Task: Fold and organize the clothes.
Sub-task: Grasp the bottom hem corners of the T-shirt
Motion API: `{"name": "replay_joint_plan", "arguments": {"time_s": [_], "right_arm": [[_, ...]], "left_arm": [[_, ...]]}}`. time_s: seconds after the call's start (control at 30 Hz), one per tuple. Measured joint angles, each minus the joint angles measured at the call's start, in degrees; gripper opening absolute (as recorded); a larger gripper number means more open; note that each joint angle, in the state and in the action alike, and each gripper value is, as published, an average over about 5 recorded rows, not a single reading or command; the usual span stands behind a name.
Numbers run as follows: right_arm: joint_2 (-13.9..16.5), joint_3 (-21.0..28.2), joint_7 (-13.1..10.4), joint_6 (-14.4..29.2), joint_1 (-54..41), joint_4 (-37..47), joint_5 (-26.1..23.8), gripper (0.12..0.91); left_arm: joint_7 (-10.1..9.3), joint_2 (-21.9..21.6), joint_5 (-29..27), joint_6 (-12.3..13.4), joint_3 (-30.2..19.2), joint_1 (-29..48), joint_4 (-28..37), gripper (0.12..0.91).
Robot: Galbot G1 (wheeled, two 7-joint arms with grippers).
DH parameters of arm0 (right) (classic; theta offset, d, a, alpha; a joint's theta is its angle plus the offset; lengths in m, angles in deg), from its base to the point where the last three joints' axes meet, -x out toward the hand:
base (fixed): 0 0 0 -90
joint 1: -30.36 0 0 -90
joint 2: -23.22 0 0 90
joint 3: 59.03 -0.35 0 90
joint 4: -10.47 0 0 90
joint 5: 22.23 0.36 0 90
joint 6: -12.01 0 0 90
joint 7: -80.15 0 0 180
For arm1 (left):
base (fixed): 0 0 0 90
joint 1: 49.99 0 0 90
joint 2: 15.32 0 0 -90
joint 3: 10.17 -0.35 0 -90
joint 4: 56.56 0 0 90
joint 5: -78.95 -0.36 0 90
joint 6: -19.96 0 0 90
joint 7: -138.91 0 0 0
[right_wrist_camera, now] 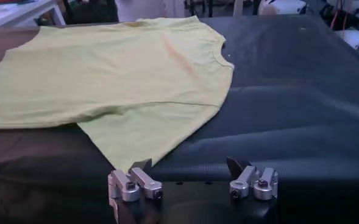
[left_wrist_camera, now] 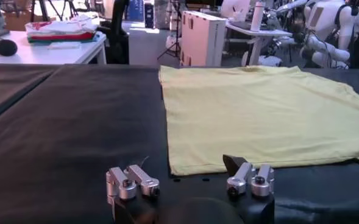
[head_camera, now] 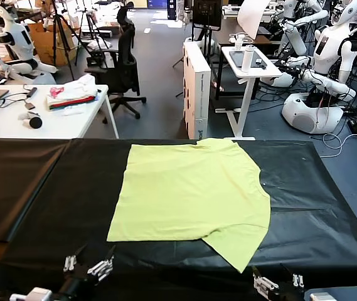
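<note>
The clothes are one lime-yellow T-shirt (head_camera: 191,194) lying flat on the black-covered table (head_camera: 316,207). Its crew neck (head_camera: 261,183) points to the right and one short sleeve (head_camera: 238,244) reaches toward the near edge. My left gripper (head_camera: 90,266) hovers open at the near edge, just short of the shirt's hem corner (left_wrist_camera: 173,167), with nothing between its fingers. My right gripper (head_camera: 278,283) also stands open at the near edge, close to the sleeve's tip (right_wrist_camera: 133,161). The shirt takes up the right half of the left wrist view (left_wrist_camera: 258,109) and the left part of the right wrist view (right_wrist_camera: 106,73).
Behind the table at the left, a white desk (head_camera: 15,122) carries a white, pink and red cloth pile (head_camera: 71,94). An office chair (head_camera: 123,69), a white box (head_camera: 197,88), a small stand table (head_camera: 250,63) and parked robots (head_camera: 329,56) stand farther back.
</note>
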Motion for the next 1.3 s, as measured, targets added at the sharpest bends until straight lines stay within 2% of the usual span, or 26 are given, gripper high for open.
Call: {"name": "replay_joint_plan", "arguments": {"time_s": [0.17,0.33,0.53,0.77,0.9,0.97,1.03,1.23,1.3], "right_arm": [[-0.33,1.57,-1.92,-2.13,-4.55,1.27,1.72,0.907],[-1.70,4.33,-3.33,-3.56,-9.24,3.17,1.41,0.907],[-3.29,7.12,-3.61,-4.43,-12.04,5.11,-1.93,0.907],[-4.15,9.61,-3.65,-5.86,-12.88,6.17,-3.80,0.905],[-4.20,10.09,-3.65,-5.88,-12.88,6.18,-3.83,0.821],[-4.22,10.21,-3.64,-5.86,-12.87,6.20,-3.84,0.750],[-4.26,10.23,-3.61,-5.81,-12.79,6.25,-3.86,0.706],[-4.33,10.06,-3.44,-5.71,-12.58,6.39,-3.88,0.657],[-4.33,10.04,-3.42,-5.71,-12.60,6.42,-3.86,0.612]], "left_arm": [[-0.42,0.15,0.43,-0.87,-0.14,1.36,0.68,0.907],[-1.47,1.24,0.92,-2.56,-0.84,4.25,2.57,0.907],[-1.87,1.93,1.75,-4.06,-2.05,8.55,5.48,0.907],[-1.76,2.65,2.03,-3.94,-3.22,11.71,8.39,0.907],[-1.66,3.26,2.04,-3.80,-3.57,12.77,9.80,0.901],[-1.63,3.45,2.10,-3.80,-3.62,12.87,10.06,0.866],[-1.59,3.61,2.14,-3.76,-3.65,12.81,10.15,0.797],[-1.50,3.95,1.88,-3.48,-3.73,12.45,10.76,0.579],[-1.51,4.17,1.72,-3.46,-3.80,12.25,10.88,0.498]]}}
